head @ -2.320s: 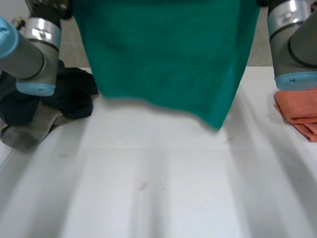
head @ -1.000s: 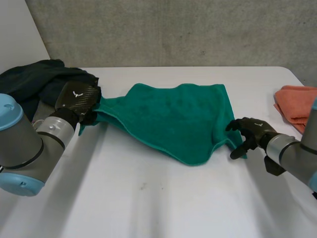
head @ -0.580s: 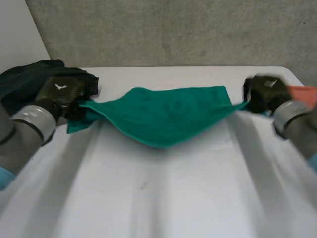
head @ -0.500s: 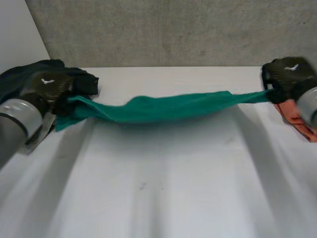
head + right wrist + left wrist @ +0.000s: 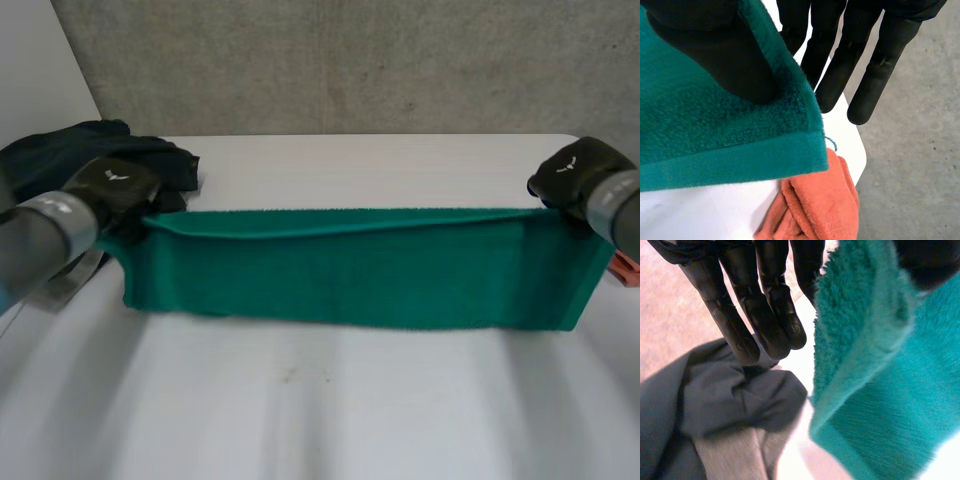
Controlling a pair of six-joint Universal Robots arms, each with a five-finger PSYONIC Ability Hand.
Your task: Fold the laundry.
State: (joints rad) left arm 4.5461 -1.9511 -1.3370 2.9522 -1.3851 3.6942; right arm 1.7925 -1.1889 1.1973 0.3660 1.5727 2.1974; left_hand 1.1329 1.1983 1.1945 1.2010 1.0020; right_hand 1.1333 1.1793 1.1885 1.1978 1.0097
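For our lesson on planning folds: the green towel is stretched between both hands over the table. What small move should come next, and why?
Probably lower both hands together to lay the green towel flat on the table. The left hand and right hand each pinch an end, and it hangs taut and spread over the table.

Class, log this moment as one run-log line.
left hand: pinches green towel end | right hand: pinches other end | towel: stretched between hands, hanging

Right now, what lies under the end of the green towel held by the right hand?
A folded orange cloth lies on the white table below that corner, which the right hand pinches. From the head view the right hand and forearm, with the green towel, cover most of it.
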